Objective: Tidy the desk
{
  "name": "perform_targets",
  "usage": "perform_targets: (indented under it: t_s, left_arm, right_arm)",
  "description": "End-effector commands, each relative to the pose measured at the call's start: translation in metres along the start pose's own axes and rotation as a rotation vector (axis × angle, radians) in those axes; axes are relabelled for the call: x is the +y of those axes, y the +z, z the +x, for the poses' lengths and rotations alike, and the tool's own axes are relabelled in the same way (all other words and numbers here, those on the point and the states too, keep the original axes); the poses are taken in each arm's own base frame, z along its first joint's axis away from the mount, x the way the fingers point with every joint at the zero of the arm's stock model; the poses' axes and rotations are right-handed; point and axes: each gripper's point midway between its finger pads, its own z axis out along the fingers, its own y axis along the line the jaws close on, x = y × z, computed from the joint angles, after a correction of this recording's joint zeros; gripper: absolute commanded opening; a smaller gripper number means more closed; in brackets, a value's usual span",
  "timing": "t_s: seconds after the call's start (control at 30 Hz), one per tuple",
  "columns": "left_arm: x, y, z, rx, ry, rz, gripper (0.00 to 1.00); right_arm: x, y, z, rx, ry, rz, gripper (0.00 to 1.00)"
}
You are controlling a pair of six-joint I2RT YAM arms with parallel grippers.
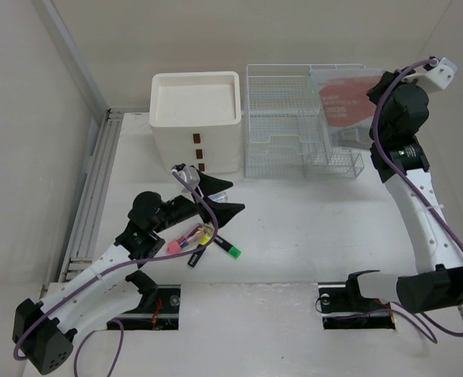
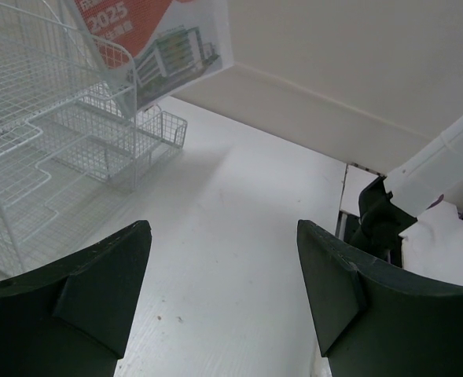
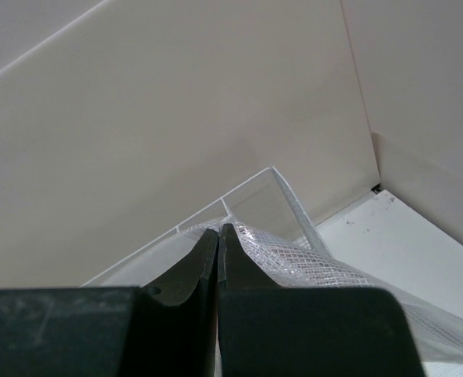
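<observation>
The white desk (image 1: 310, 236) holds several markers (image 1: 203, 239) in front of my left arm. My left gripper (image 1: 225, 198) hovers just behind them, open and empty; the left wrist view shows its jaws wide apart (image 2: 223, 290) over bare desk (image 2: 239, 220). My right gripper (image 1: 379, 88) is raised at the back right, above the white wire rack (image 1: 282, 126). It is shut (image 3: 218, 229) on the top edge of a clear mesh pouch (image 3: 294, 259). The pouch holds a red 2025 booklet (image 1: 343, 106) and hangs over the rack's right side.
A white drawer unit (image 1: 196, 118) with brown handles stands at the back left of the rack, a shallow tray on top. Beige walls enclose the desk. The rack (image 2: 42, 141) and booklet (image 2: 152, 39) show ahead of my left gripper, the right arm's base (image 2: 380, 220) to its right.
</observation>
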Motion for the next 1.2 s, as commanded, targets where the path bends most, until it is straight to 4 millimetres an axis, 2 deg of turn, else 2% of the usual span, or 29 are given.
perform_targets:
  t_s: [0.0,0.13,0.23,0.37,0.5,0.6,0.77,0.8,0.83,0.87,0.9,0.97,1.07,1.17]
  left_arm:
    - [-0.006,-0.002,-0.015,-0.042,0.035,0.013,0.72]
    - [-0.006,-0.003,-0.018,-0.053,0.039,0.007,0.72]
    - [-0.006,-0.003,-0.018,-0.053,0.048,0.006,0.72]
    - [-0.005,-0.003,-0.016,-0.045,0.044,0.004,0.72]
    - [-0.005,-0.003,-0.016,-0.045,0.044,0.004,0.72]
    - [-0.004,-0.003,-0.014,-0.037,0.049,0.002,0.72]
    - [-0.003,0.0,-0.015,-0.037,0.049,0.002,0.72]
    - [-0.001,0.002,-0.012,-0.027,0.043,-0.002,0.72]
    - [-0.001,0.002,-0.012,-0.027,0.043,-0.002,0.72]
    - [-0.001,0.002,-0.014,-0.034,0.048,0.001,0.72]
    - [-0.001,0.002,-0.014,-0.034,0.048,0.001,0.72]
    - [-0.001,0.002,-0.014,-0.034,0.048,0.001,0.72]
    - [-0.004,-0.001,-0.019,-0.05,0.056,0.005,0.72]
    - [-0.006,-0.002,-0.022,-0.058,0.06,0.008,0.72]
  right_arm:
    - [0.018,-0.019,-0.053,-0.115,0.126,-0.096,0.0]
    - [0.025,-0.023,-0.043,-0.063,0.151,-0.143,0.0]
    - [0.035,-0.029,-0.045,-0.041,0.194,-0.191,0.0]
    - [0.038,-0.027,-0.042,-0.028,0.2,-0.196,0.0]
    - [0.042,-0.028,-0.022,0.027,0.199,-0.235,0.0]
    - [0.046,-0.033,-0.018,0.045,0.183,-0.272,0.0]
    - [0.04,-0.031,-0.019,0.029,0.133,-0.25,0.0]
    - [0.038,-0.03,-0.026,0.01,0.139,-0.232,0.0]
    - [0.037,-0.027,-0.022,0.013,0.135,-0.221,0.0]
    - [0.038,-0.028,-0.033,-0.009,0.134,-0.218,0.0]
    - [0.036,-0.023,-0.027,-0.002,0.129,-0.203,0.0]
    - [0.036,-0.019,-0.032,-0.018,0.134,-0.187,0.0]
    - [0.043,-0.015,-0.026,0.001,0.14,-0.206,0.0]
    - [0.056,-0.019,-0.027,0.024,0.185,-0.268,0.0]
